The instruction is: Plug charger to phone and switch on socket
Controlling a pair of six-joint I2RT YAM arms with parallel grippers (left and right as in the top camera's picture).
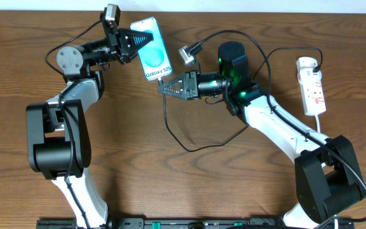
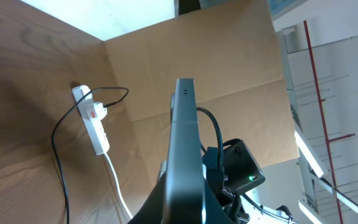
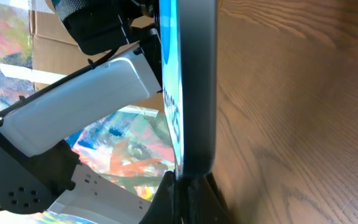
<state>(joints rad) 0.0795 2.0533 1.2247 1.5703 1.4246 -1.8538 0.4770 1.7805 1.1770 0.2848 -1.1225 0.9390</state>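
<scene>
Wood table point(image 1: 234, 184), left gripper point(image 1: 143, 39) clamped on the far end of the phone point(image 1: 152, 56), right gripper point(image 1: 162, 88) pinched tight on the charger point(image 1: 176, 137) tip right at the phone's near end, cable looping across the table, socket point(image 1: 312, 89) well apart at far right, white plug in it.

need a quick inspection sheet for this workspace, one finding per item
surface: brown wood-grain table
job's things: phone lit, screen up; charger tip at its lower end, seating unclear; socket beside right arm, white plug in
clutter: nothing seen
grippers: left gripper jaws shut on phone; right gripper jaws shut on charger tip
cables: charger loops loosely over table to socket; white cord leaves socket
surroundings: cardboard behind table
</scene>
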